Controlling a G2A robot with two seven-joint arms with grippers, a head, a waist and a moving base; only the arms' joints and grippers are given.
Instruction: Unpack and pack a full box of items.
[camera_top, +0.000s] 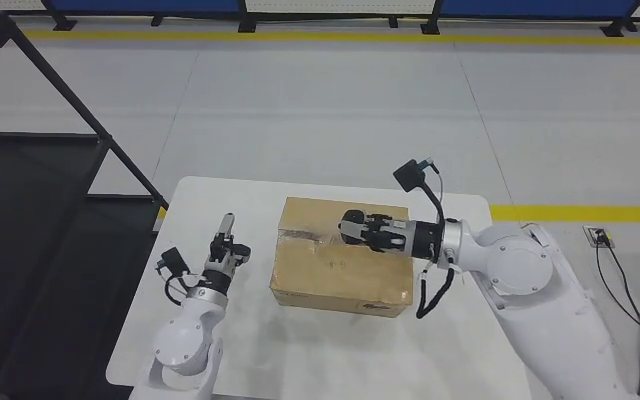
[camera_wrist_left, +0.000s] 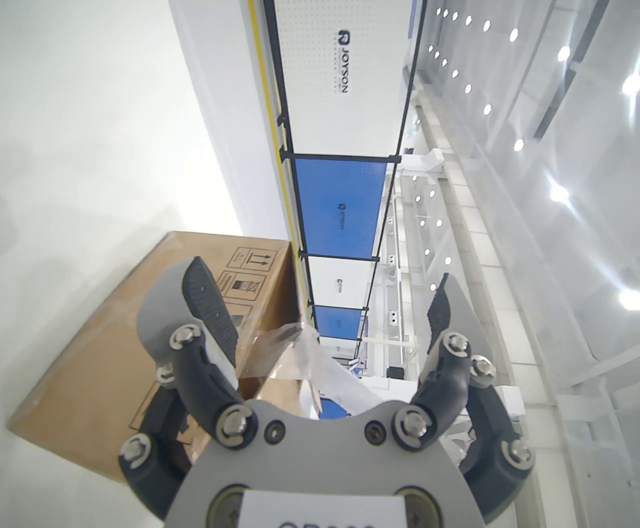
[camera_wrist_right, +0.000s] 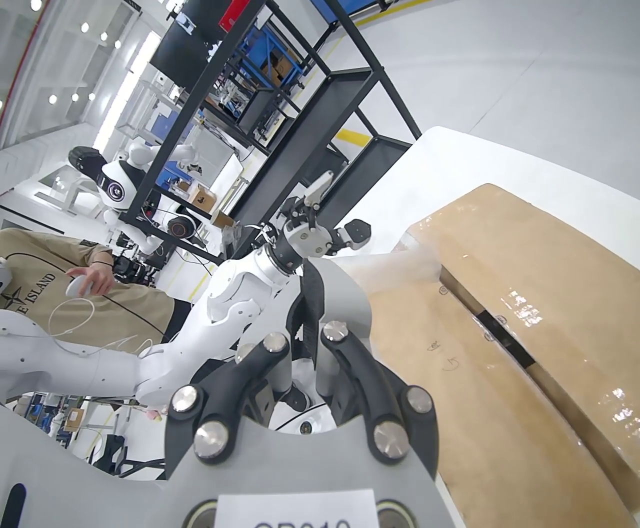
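Observation:
A brown cardboard box (camera_top: 340, 262) stands in the middle of the white table (camera_top: 250, 350), its top flaps down with a dark seam (camera_wrist_right: 505, 340) between them. My right gripper (camera_top: 350, 226) hovers over the far part of the box top. It is shut (camera_wrist_right: 309, 287) on a strip of clear tape (camera_wrist_right: 395, 262) that lifts off the box's edge. The same loose tape (camera_wrist_left: 300, 345) shows in the left wrist view against the box's side (camera_wrist_left: 120, 350). My left gripper (camera_wrist_left: 320, 300) is open with nothing in it, and it sits left of the box (camera_top: 228, 243), pointing upward.
A black metal shelf frame (camera_top: 60, 190) stands just off the table's left side. Bare table lies in front of the box and to its left around the left arm. The right arm's body (camera_top: 520, 270) takes up the table's right edge.

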